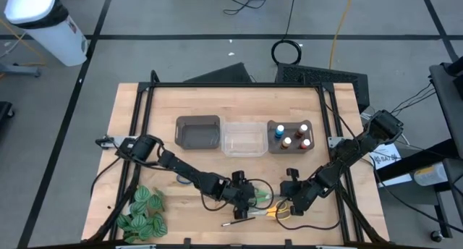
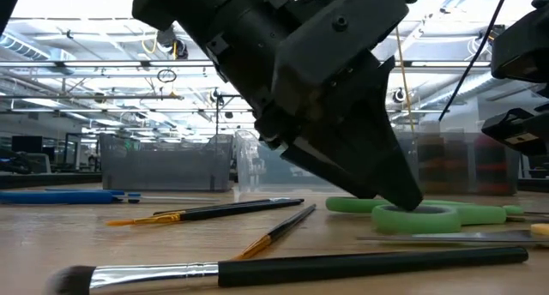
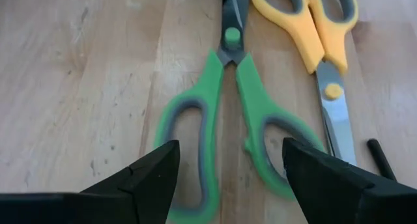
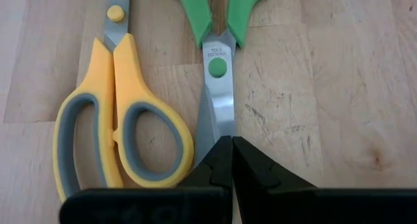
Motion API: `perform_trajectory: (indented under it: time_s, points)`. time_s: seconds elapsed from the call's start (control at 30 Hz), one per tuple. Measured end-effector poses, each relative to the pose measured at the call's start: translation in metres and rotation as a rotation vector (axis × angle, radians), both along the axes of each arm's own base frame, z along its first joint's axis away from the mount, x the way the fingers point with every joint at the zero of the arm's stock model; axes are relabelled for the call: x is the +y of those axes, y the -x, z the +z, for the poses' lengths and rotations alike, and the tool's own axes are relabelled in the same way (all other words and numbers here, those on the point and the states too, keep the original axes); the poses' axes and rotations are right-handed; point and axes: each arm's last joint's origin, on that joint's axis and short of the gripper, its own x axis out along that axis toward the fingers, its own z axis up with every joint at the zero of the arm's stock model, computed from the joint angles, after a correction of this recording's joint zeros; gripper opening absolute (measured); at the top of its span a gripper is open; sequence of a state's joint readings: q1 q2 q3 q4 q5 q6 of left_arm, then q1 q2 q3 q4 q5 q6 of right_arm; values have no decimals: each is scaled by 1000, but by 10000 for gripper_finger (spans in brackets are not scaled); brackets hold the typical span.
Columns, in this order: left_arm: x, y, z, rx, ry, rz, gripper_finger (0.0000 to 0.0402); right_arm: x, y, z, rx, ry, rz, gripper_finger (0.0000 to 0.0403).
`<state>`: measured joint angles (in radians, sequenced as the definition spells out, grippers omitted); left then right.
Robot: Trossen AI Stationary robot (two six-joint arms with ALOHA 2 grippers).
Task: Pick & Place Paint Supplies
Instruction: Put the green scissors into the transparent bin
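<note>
**Both grippers meet over the green scissors**

The left arm reaches low across the front of the pale wooden table (image 1: 130, 104), its left gripper (image 3: 228, 168) spread wide, one dark finger on either side of the green-handled scissors (image 3: 225, 120) lying flat on the wood. From the opposite side the right arm bends down to the same spot; the right gripper (image 4: 232, 160) has its fingers pressed together, with the tips at the steel blades of the green scissors. Yellow-handled scissors (image 4: 117, 113) lie just beside the green pair. Thin dark paintbrushes (image 2: 283, 265) rest near the front edge. Farther back stand a grey rectangular bin (image 1: 197, 132), a clear bin (image 1: 244, 139) and a tray of small paint bottles (image 1: 291, 137). Grey floor with cables surrounds the table.
</note>
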<state>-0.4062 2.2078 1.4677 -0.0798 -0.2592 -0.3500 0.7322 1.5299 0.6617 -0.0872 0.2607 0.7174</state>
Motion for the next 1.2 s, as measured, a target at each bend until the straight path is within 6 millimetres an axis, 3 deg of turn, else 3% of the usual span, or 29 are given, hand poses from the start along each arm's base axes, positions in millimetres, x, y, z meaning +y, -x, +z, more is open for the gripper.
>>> perform_trajectory:
  time_s: [0.5, 0.63, 0.97, 1.2]
  points:
    - [12, -3, -6, 58, 82, 16, 274, 0, 0, 0, -6, 7, 12, 0]
    - [18, -7, -12, 80, 145, 14, 228, 0, 0, 0, -6, 7, 12, 0]
    - [22, -9, -15, 109, 194, 4, 56, 0, 0, -1, -2, 15, 18, 0]
    - [25, -9, -15, 110, 171, -9, 5, 0, 0, 0, -5, 13, 18, 0]
